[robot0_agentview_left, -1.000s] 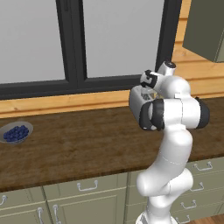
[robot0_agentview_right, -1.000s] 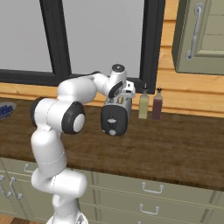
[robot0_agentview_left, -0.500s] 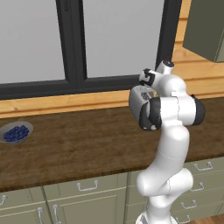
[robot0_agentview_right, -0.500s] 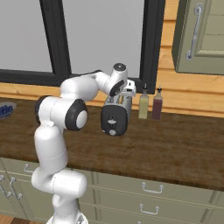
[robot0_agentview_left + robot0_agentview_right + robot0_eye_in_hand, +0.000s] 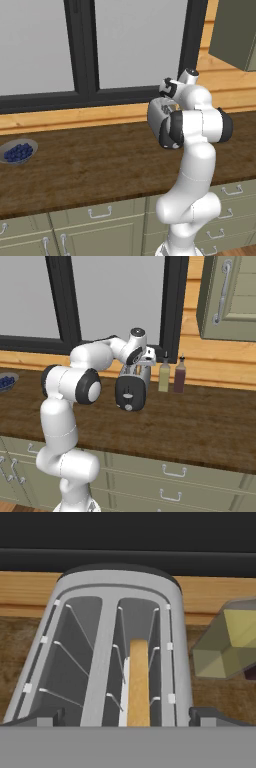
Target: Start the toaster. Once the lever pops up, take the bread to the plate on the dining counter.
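The silver-grey toaster (image 5: 131, 392) stands on the wood counter by the window, its dark round patch facing the base. From above, the toaster (image 5: 100, 612) shows two slots. The bread (image 5: 138, 682), a pale tan slice seen edge-on, stands in the right-hand slot. My gripper (image 5: 130, 719) is open just above the toaster's near end, one dark fingertip (image 5: 50, 717) on each side of the body. From the base, the gripper (image 5: 142, 363) hangs over the toaster top. In the left base view my arm covers part of the toaster (image 5: 156, 107). The plate and the dining counter are out of view.
Two bottles, a yellowish one (image 5: 163, 377) and a dark one (image 5: 179, 377), stand close to the toaster's right; the yellowish bottle (image 5: 227, 642) shows beside it. A bowl of blueberries (image 5: 19, 151) sits far left on the counter. Sage-green drawers (image 5: 170, 471) run below.
The arm's elbow has shifted slightly and the hand has crept a little higher over the toaster. The toaster and bread have not moved.
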Available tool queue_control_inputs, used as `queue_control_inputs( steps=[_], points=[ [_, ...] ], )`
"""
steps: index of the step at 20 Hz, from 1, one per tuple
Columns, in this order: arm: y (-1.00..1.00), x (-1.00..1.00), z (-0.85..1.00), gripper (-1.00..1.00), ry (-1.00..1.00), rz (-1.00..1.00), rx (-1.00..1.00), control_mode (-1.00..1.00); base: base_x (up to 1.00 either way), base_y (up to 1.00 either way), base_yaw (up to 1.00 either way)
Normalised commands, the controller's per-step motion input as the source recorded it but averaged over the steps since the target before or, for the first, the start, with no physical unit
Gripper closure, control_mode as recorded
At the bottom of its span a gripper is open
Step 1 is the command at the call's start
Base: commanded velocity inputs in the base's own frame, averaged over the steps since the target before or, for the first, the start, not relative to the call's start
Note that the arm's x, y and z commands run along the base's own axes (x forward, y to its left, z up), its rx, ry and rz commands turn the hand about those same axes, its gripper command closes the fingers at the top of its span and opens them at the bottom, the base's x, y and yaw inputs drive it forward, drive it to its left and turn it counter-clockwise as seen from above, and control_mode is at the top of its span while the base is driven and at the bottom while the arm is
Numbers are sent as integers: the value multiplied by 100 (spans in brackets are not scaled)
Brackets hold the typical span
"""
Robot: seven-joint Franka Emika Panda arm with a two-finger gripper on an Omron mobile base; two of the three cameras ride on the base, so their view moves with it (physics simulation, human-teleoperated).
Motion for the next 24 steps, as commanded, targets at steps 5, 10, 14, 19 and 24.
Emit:
queue_control_inputs(
  steps=[5, 10, 14, 19, 24],
  points=[
    [-4, 0, -1, -100, 0, 0, 0, -100, 0, 0, 0],
    [0, 0, -10, -100, 0, 0, 0, -100, 0, 0, 0],
    [0, 0, -15, -100, 0, 0, 0, -100, 0, 0, 0],
    [0, -3, -23, -100, 0, 0, 0, -100, 0, 0, 0],
    [0, -11, -14, -100, 0, 0, 0, -100, 0, 0, 0]
  ],
)
